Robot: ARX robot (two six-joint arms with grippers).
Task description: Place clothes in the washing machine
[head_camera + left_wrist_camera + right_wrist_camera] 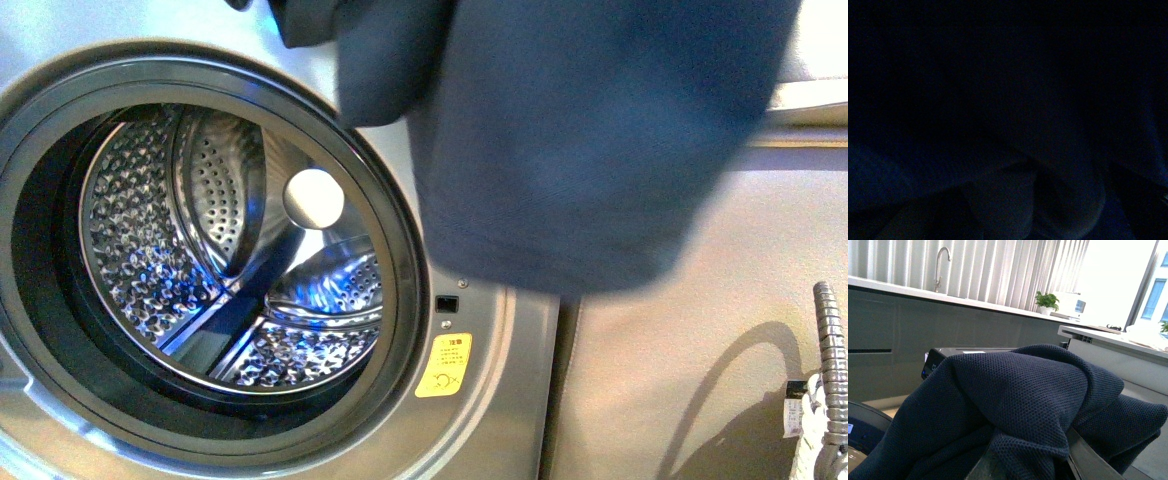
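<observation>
The clothes [570, 140], a dark navy-blue knit garment, hang from the top of the front view, above and to the right of the washing machine's open porthole [200, 260]. The washing machine [500, 400] is silver-grey with a bare perforated steel drum [150, 250] and a yellow sticker [444, 365]. In the right wrist view the clothes [1018, 400] are bunched over my right gripper [1028, 465], which is shut on them; only the finger edges [1088, 460] show. The left wrist view is dark. Neither arm shows in the front view.
Right of the machine stands a plain grey-brown cabinet [700, 350], with a ribbed metal hose [830, 360] at the far right. The right wrist view shows a long counter [973, 302] with a tap [940, 267] and a potted plant [1047, 302] against bright blinds.
</observation>
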